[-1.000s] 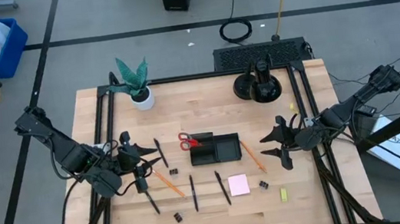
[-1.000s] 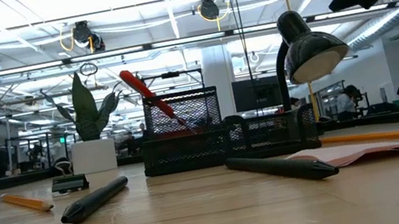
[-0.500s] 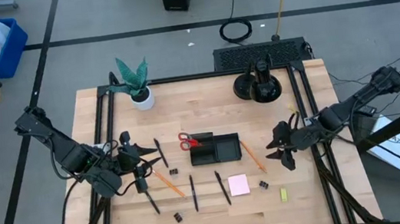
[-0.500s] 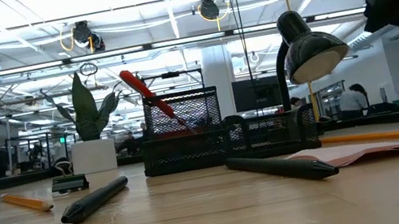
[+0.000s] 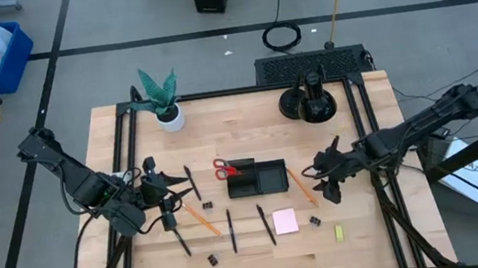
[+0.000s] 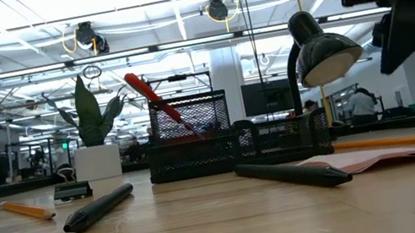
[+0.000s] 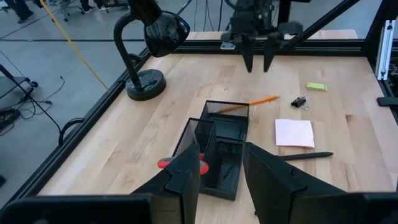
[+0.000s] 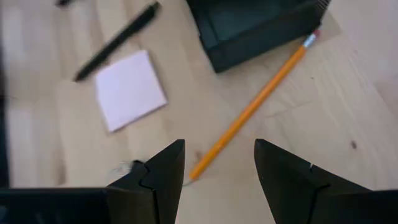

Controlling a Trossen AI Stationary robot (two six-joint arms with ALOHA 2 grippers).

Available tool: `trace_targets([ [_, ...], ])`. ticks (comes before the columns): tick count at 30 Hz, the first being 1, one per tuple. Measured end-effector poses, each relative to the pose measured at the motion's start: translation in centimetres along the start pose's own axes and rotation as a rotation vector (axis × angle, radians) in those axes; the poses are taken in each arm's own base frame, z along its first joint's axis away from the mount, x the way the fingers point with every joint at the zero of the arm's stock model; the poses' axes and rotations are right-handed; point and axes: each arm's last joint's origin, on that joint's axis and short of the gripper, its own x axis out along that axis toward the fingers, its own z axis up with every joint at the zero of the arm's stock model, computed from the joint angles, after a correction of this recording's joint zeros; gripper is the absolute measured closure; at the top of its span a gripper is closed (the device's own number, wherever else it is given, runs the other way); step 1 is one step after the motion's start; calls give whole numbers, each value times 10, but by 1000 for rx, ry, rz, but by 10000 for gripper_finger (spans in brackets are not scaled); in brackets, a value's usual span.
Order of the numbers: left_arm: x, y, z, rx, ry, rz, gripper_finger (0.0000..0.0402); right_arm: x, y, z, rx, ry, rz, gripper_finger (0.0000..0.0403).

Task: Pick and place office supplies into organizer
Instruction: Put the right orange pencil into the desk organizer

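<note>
**Right claw open above an orange pencil beside the organizer**

The right claw (image 5: 327,181) hangs over the pale wooden bench (image 5: 237,120) just to the right of the low black mesh organizer tray (image 5: 258,179), its two dark fingers (image 8: 160,177) spread apart and holding nothing. Seen from its own wrist, a long orange wooden pencil (image 8: 252,109) lies on the bench between those fingers, its eraser end next to a corner of the organizer. In the overhead view that pencil (image 5: 300,186) runs diagonally off the organizer's right end.

The left claw (image 5: 166,199) waits over the left part of the bench, its fingers (image 7: 183,180) parted with nothing between them.

The red-handled scissors (image 5: 223,167) stand in the organizer's left end, the handles sticking out; from bench height they lean up out of the taller mesh compartment.

Loose on the bench in front of the organizer:
- a square pink sticky-note pad (image 5: 285,221), with a tiny black binder clip (image 5: 314,222) just to its right and a small yellow-green piece (image 5: 339,232) a little farther right
- two black pens (image 5: 231,230), lying side by side but apart
- a second orange pencil (image 5: 201,219), near the left claw
- two more binder clips (image 5: 212,260) farther left, only one of them toward the front edge

At the back of the bench stand a potted green plant in a white pot (image 5: 162,101) and a black desk lamp on a round base (image 5: 308,102).
</note>
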Motion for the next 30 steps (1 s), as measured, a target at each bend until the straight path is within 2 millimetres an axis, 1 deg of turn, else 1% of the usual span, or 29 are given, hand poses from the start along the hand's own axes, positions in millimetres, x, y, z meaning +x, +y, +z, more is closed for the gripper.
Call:
trace_targets([
  [7,0,0,0,-5,0,0,275,19,-4,0,10,71,-75,216],
  [13,0,0,0,0,1,0,275,33,-3,-1,30,107,-99,216],
  [21,0,0,0,2,1,0,275,44,2,2,40,114,-44,216],
  [30,0,0,0,16,2,0,275,52,-3,3,25,123,-99,216],
])
